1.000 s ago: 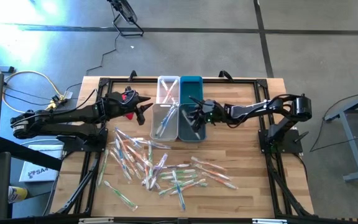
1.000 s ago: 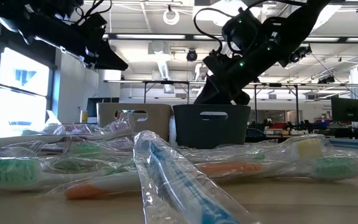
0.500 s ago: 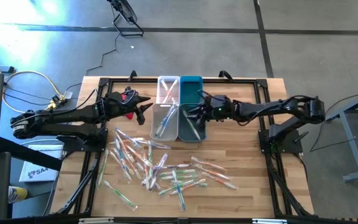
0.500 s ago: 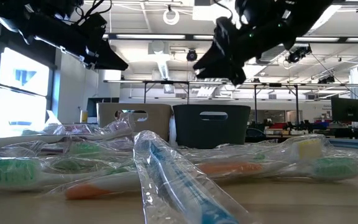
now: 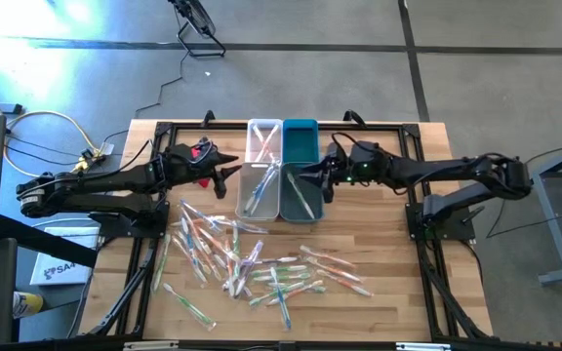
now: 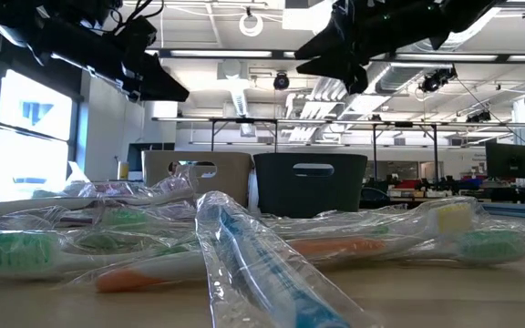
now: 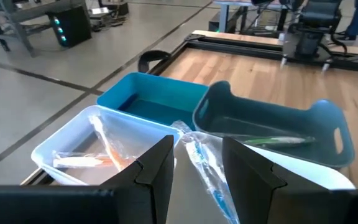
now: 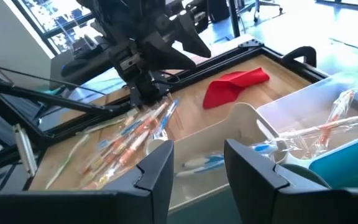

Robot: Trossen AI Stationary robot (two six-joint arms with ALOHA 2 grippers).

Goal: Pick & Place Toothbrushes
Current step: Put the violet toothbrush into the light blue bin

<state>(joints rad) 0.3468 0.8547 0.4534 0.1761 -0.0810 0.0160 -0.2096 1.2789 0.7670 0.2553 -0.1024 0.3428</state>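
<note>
right gripper (image 5: 305, 175): pulled back and up off the teal bin (image 5: 300, 188) — jaws apart, empty; drop looks done
left gripper (image 5: 230, 172): unchanged by the white bin (image 5: 259, 187), apart, empty
toothbrushes (image 5: 252, 261): pile mid-surface toward the front edge — next pick there

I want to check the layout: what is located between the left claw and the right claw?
In the high view, the white bin and teal bin lie between the left claw and right claw.
</note>
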